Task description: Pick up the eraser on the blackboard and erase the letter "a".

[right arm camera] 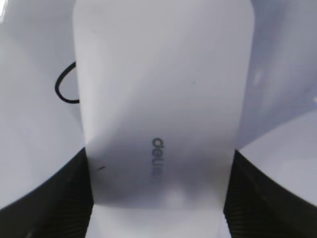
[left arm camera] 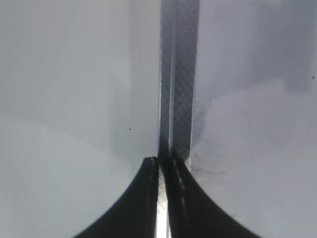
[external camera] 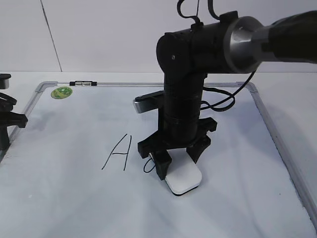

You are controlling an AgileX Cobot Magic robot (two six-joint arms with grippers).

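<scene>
The white eraser (external camera: 184,179) rests on the blackboard (external camera: 74,198), held between the fingers of my right gripper (external camera: 181,161), which is shut on it. In the right wrist view the eraser (right arm camera: 163,99) fills the frame, with grey lettering, and my right gripper's (right arm camera: 158,198) fingers press both its sides. The letter "a" (external camera: 148,165) is partly hidden behind the left finger; a curved part of it (right arm camera: 64,89) shows left of the eraser. A taller capital "A" (external camera: 118,152) stands to its left. My left gripper (left arm camera: 162,161) is shut and empty over the board's frame (left arm camera: 181,74).
A green round sticker (external camera: 61,92) sits at the board's far left corner. A dark clip (external camera: 82,83) sits on the far frame. The board's silver frame (external camera: 277,144) runs down the right side. The left arm (external camera: 7,119) rests at the board's left edge.
</scene>
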